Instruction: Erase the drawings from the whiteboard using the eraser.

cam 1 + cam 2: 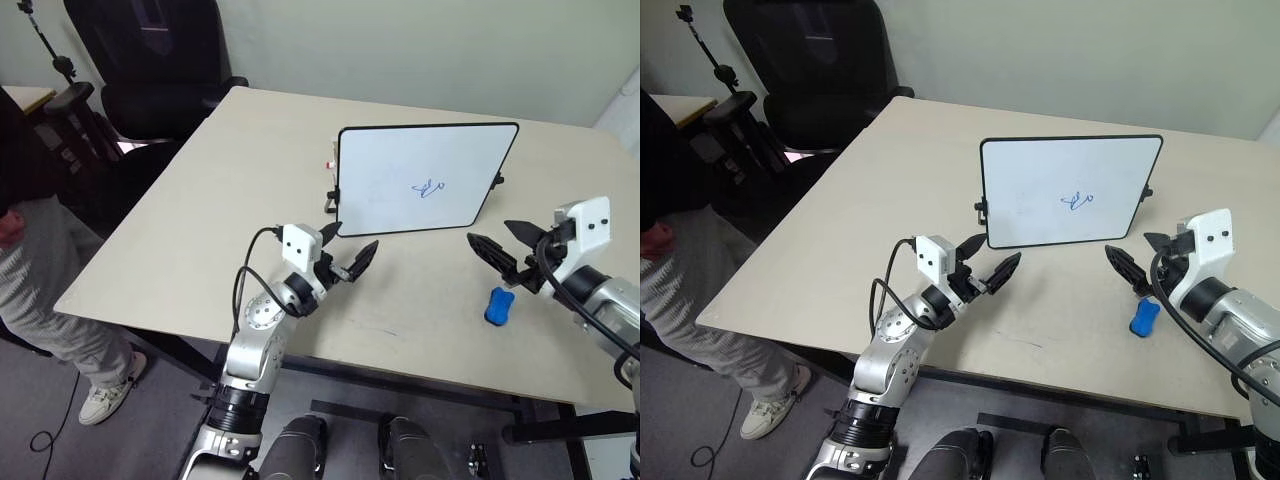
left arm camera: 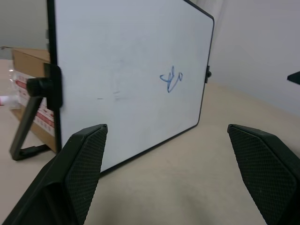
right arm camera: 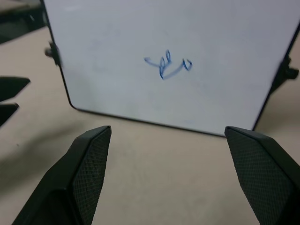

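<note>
The whiteboard (image 1: pixel 400 160) stands upright at the middle of the table, its face toward me. The drawings (image 1: pixel 428 187) are a small blue scribble right of the board's centre, seen closer in the right wrist view (image 3: pixel 166 65) and the left wrist view (image 2: pixel 171 79). The eraser (image 1: pixel 499 306), a small blue block, lies flat on the table in front of the board's right end. My right gripper (image 1: pixel 502 240) hovers open and empty between the eraser and the board. My left gripper (image 1: pixel 350 247) is open and empty by the board's lower left corner.
The table (image 1: pixel 220 200) is pale wood with its front edge close to me. A cardboard box (image 2: pixel 28 65) sits behind the board's left side. A black office chair (image 1: pixel 150 60) and a standing person (image 1: pixel 30 270) are off the table's left.
</note>
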